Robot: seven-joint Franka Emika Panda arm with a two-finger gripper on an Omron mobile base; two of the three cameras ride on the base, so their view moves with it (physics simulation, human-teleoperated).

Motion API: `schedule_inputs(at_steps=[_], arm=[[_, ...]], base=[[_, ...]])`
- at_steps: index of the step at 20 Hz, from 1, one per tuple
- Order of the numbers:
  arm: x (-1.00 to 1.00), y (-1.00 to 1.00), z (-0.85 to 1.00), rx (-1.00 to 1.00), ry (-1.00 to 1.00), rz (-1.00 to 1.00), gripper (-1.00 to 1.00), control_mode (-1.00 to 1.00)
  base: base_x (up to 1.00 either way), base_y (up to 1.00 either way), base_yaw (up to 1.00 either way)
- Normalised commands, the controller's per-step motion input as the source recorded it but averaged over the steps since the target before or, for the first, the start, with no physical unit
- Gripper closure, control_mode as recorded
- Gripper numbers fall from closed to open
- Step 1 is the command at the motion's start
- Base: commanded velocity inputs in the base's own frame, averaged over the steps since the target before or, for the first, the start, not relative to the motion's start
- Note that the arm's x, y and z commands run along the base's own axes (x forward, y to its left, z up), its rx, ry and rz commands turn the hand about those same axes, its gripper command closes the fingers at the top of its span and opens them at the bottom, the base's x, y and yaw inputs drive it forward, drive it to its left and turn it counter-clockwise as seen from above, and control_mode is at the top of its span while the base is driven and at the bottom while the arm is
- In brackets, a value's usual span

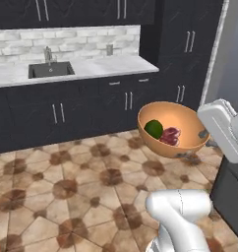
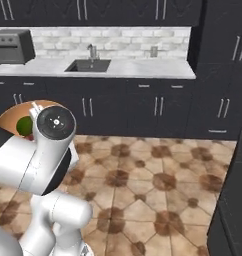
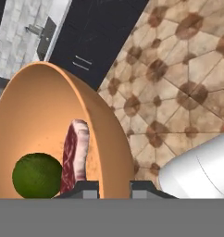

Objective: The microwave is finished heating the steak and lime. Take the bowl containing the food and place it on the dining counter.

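Hand view: gripper (image 3: 113,187) clamped on the bowl (image 3: 49,120) rim.
Contents: lime (image 3: 37,176) and steak (image 3: 75,155) just ahead of fingertips.
Risk: bowl tilted; swinging could spill them onto the floor (image 1: 67,197).

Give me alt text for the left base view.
An orange bowl holding a lime and a steak hangs tilted in the air above a tiled kitchen floor, gripped at its right rim by the robot's jaws.
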Motion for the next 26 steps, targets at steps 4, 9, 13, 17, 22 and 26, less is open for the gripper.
schedule_inputs(at_steps=[4,9,13,17,22,26], arm=[[0.0,0.0,0.0,0.0,0.0,0.0,1.0,1.0],[0.0,0.0,0.0,0.0,0.0,0.0,1.0,1.0],[0.0,0.0,0.0,0.0,0.0,0.0,1.0,1.0],[0.0,0.0,0.0,0.0,0.0,0.0,1.0,1.0],[0.0,0.0,0.0,0.0,0.0,0.0,1.0,1.0],[0.0,0.0,0.0,0.0,0.0,0.0,1.0,1.0]], base=[[0.68,0.21,0.38],[0.62,0.01,0.54],[0.74,0.0,0.62],[0.75,0.0,0.68],[0.82,0.0,0.69],[0.71,-0.22,0.77]])
